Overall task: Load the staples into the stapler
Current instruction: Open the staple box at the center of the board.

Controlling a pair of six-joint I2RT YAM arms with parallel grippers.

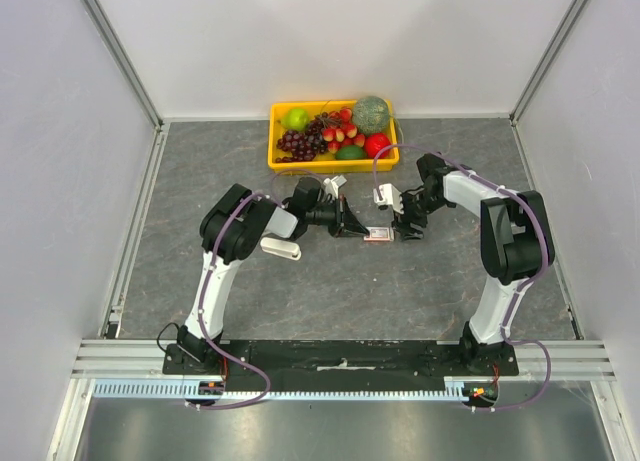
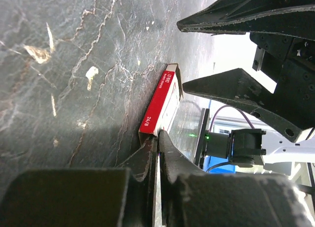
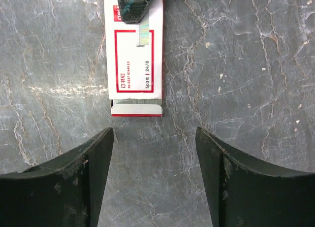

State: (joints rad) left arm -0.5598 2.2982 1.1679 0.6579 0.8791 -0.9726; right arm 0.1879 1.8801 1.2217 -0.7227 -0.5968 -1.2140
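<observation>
The left gripper (image 2: 157, 137) is pinched tight on the left end of the staples box (image 3: 135, 59), which lies flat on the table (image 3: 246, 64). The right gripper (image 3: 155, 136) gapes empty just right of it, in line with its long axis, facing the open end.

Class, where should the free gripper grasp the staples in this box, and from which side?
Probably the silvery staples showing at the open end of the box, approached by the right gripper from that end; the left gripper pins the other end.
</observation>
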